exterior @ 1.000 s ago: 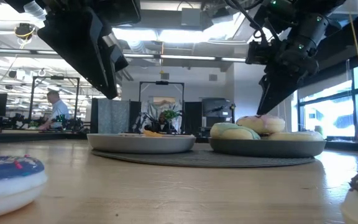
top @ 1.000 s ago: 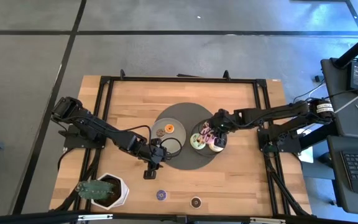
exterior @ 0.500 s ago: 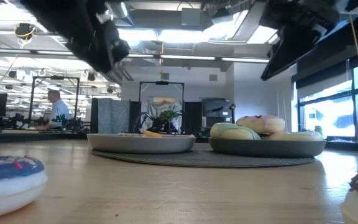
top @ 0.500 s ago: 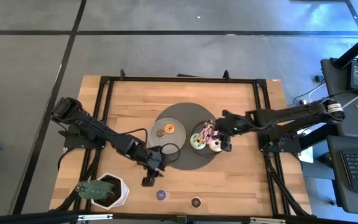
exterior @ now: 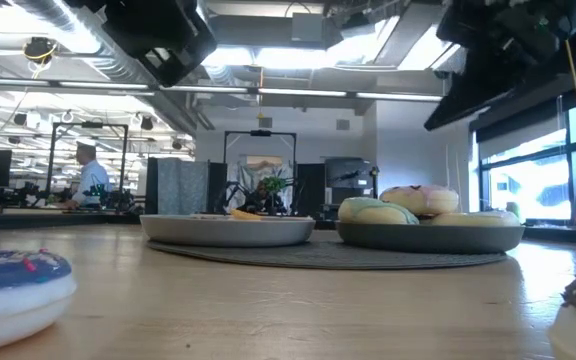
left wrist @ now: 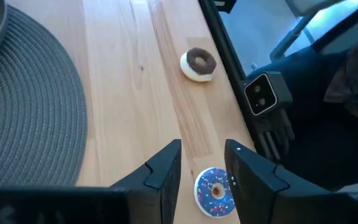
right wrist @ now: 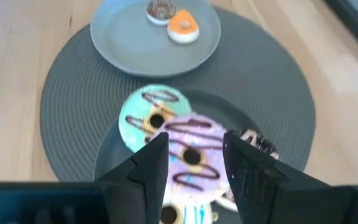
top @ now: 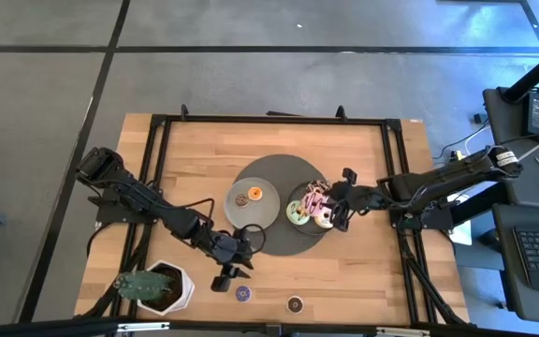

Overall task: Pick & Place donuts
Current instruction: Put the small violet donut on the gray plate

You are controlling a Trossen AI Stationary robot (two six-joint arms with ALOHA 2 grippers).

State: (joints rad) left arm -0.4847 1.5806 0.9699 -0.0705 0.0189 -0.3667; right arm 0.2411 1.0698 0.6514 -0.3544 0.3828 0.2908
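Observation:
Two grey plates sit on a round grey mat. The right plate holds the larger donuts in a pile: the pink one lies on top, the green one and the chocolate one beside it. The left plate holds the mini brown donut and the mini orange donut. The purple mini donut and the dark mini donut lie on the bare wood near the near edge. My left gripper is open, above and just short of the purple donut. My right gripper is open, raised over the pink donut.
A white pot with a green plant stands at the table's near left corner, close to the left arm. A black frame runs around the table edge. Bare wood lies to the right of the dark donut.
My left gripper has moved from the mat's near left side toward the near edge, coming over the purple donut. My right gripper has risen off the donut pile and drawn back a little toward the table's right edge. The donuts have stayed where they were.

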